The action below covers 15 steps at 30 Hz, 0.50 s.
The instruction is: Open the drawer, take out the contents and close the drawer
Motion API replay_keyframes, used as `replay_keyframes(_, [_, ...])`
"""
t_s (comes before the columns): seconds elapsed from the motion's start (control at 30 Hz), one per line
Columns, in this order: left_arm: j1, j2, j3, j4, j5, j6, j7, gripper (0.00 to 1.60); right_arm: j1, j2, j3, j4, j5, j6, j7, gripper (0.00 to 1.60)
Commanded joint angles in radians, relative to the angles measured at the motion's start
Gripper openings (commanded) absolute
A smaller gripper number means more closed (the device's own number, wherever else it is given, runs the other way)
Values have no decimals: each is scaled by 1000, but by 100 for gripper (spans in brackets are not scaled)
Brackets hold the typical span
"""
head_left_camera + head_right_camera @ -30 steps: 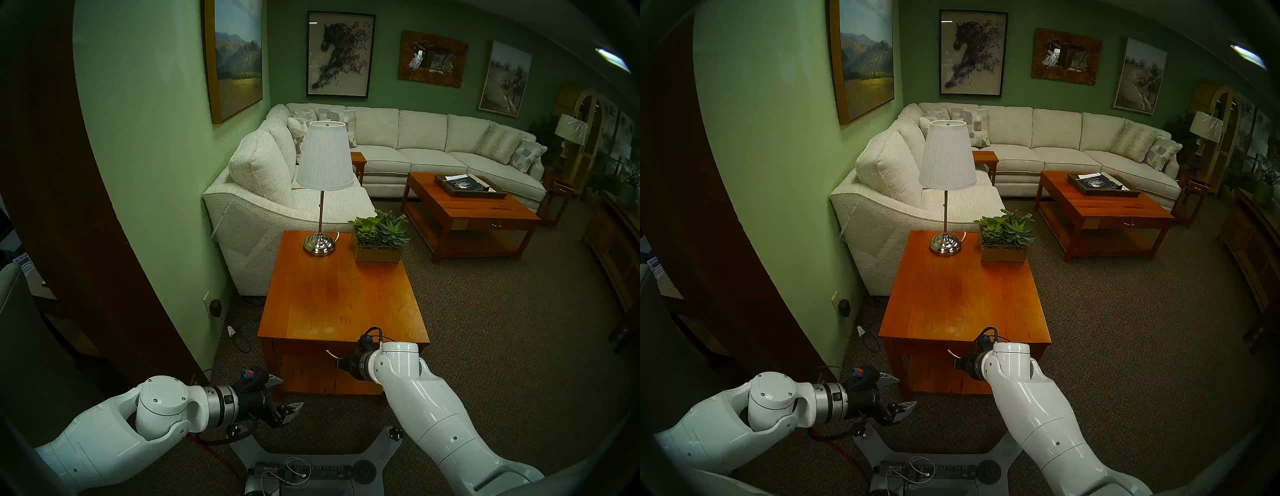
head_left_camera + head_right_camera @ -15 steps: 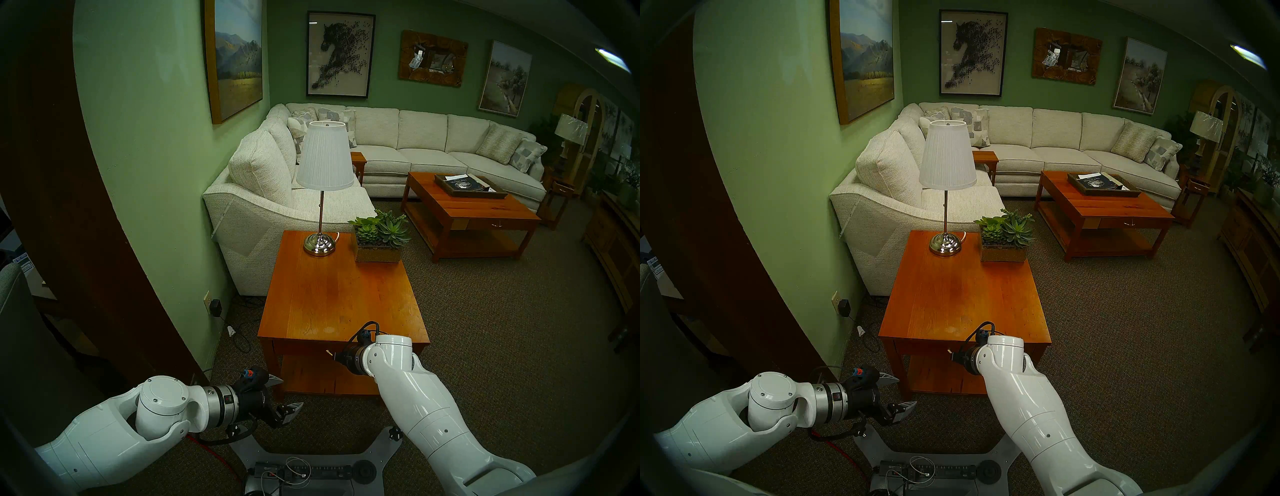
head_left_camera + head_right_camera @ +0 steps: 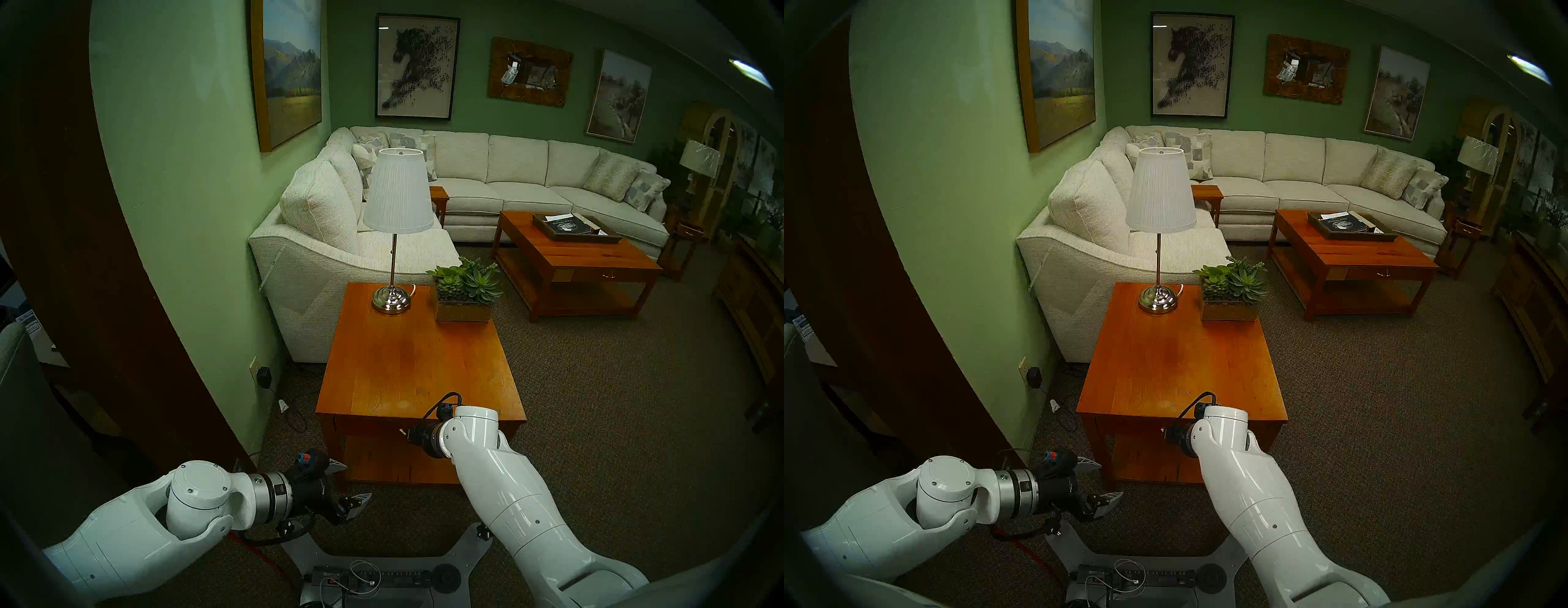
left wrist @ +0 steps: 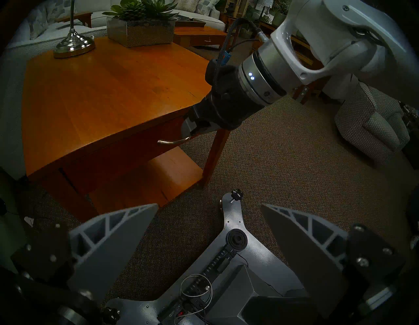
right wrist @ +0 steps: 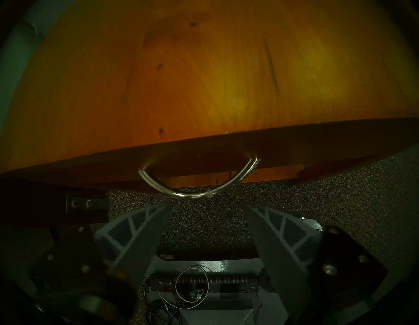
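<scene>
You have the right gripper (image 5: 206, 207) at the near edge of the lamp table (image 3: 415, 365), pointing steeply down just in front of the drawer (image 4: 127, 149). In the right wrist view its two fingers (image 5: 145, 229) stand apart with carpet (image 5: 204, 227) showing between them, and the curved metal handle (image 5: 195, 193) hangs just ahead of the fingertips, clear of both; nothing is held. From the left wrist view you see that gripper's tip at the right end of the handle, so close that you cannot tell whether it touches. The drawer sits under the tabletop along the near edge, its front flush with the frame, so it reads as closed. The contents do not show in any view.

Your left gripper (image 3: 348, 484) hangs off the table's near left corner, above the carpet and the robot's base (image 4: 235, 229). Its jaws are spread wide and empty, as the left wrist view shows.

Toward the far edge of the tabletop stand the lamp (image 3: 392, 297), near the middle, and the succulent planter (image 3: 464, 303), at the far right corner.
</scene>
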Motion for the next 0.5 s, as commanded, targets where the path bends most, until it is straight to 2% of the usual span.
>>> replay_keyframes(0.0, [-8,0,-7,-22,-1,-5,0,160,31,-21,5,-14,-5,-14,-22,104])
replay_keyframes(0.1, [-8,0,-7,-22,-1,-5,0,160,28,-26,12,-13,-3,-21,-32,87])
replay_keyframes(0.2, [-8,0,-7,-22,-1,-5,0,160,27,-34,20,-9,-2,-29,-46,80])
replay_keyframes(0.47, [-8,0,-7,-22,-1,-5,0,160,35,-51,36,30,3,-47,-62,80])
